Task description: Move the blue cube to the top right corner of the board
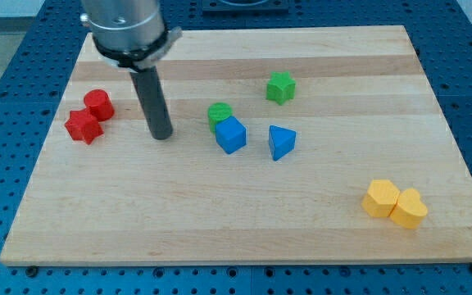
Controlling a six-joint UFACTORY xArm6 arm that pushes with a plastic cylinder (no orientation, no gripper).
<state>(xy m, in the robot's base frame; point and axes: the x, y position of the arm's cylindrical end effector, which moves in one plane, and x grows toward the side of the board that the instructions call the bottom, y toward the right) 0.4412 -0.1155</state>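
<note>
The blue cube (pixel 230 135) sits near the board's middle, touching a green cylinder (pixel 219 114) just above and to its left. A blue triangular block (pixel 281 142) lies a little to the cube's right, apart from it. My tip (pixel 162 135) rests on the board to the left of the blue cube, with a clear gap between them. The rod rises from the tip to the arm's grey head at the view's top left.
A green star-shaped block (pixel 280 87) lies above and to the right of the cube. A red cylinder (pixel 99 105) and a red star-shaped block (pixel 83 126) sit at the left edge. Two yellow blocks (pixel 394 203) touch at the bottom right. The wooden board (pixel 367 57) lies on a blue perforated table.
</note>
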